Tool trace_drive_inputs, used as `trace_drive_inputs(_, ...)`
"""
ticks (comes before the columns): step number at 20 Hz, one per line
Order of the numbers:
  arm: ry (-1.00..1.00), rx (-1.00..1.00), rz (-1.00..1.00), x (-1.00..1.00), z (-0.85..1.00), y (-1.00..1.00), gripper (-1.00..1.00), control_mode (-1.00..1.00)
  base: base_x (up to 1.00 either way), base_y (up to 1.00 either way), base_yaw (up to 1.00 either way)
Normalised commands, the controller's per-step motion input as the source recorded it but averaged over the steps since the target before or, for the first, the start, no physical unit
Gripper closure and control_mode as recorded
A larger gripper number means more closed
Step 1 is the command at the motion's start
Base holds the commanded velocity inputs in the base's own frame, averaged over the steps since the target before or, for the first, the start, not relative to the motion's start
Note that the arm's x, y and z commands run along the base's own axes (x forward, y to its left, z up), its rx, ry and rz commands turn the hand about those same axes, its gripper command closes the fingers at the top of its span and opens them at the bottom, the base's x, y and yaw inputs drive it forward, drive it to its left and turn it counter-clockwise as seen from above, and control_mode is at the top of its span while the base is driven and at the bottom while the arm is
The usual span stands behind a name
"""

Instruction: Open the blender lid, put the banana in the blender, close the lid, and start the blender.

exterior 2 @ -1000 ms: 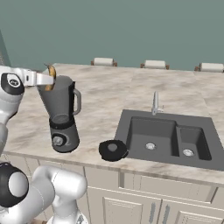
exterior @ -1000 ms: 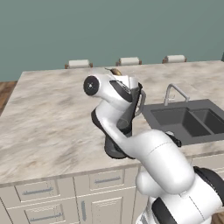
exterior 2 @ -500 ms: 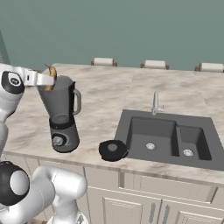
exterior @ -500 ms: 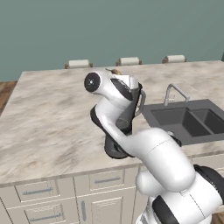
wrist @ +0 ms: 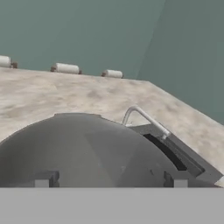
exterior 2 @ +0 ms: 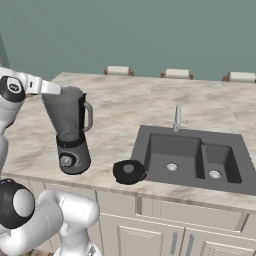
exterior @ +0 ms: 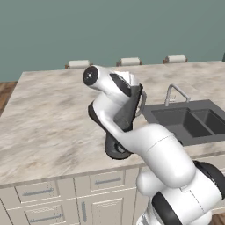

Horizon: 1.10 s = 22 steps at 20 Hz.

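The claw (wrist: 109, 180) stood wide open over the mouth of the blender (exterior 2: 70, 130). In the hand view its two dark fingertips (wrist: 43, 178) rose far apart at the bottom of the frame, with the jar's round grey opening directly beneath them and nothing held between them. In the right base view the hand sat at the upper left of the frame, level with the jar's rim. The jar was uncovered.

I could not tell where the banana was. It may have lain down inside the jar, but the grey wall did not let me confirm that.

If the banana was indeed in the jar, the next move would turn on the blender lid (exterior 2: 129, 171). It lay flat on the surface (exterior 2: 115, 110), lower and to the right of the claw in the right base view. It sat just to the right of the blender's base, close to the front edge of the surface, between the blender and the sink (exterior 2: 165, 145), and its right edge overlapped the sink's rim. The claw would therefore have to drop from jar-top height down to the surface and shift right. Being a round disc, the lid had no long axis to line up with; its raised centre cap looked like the likeliest place to grip.
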Motion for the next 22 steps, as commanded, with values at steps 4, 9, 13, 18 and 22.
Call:
trace_drive_inputs(4, -0.06, 0.0, -0.07, -0.23, 0.29, -0.38, -1.0, -1.0, 0.0, 0.0, 0.0)
trace_drive_inputs(9, -0.01, 0.05, -0.2, -0.41, 0.39, -0.8, -1.0, -1.0, 0.0, 0.0, 0.0)
trace_drive_inputs(13, 0.03, 0.26, -0.23, -0.44, 0.3, -1.0, -1.0, -1.0, 0.0, 0.0, 0.0)
trace_drive_inputs(18, 0.17, 0.46, -0.13, -0.43, 0.04, -1.0, -1.0, -1.0, 0.0, 0.0, 0.0)
trace_drive_inputs(22, 0.22, 0.5, -0.12, -0.51, -0.28, -1.0, -1.0, -1.0, 0.0, 0.0, 0.0)
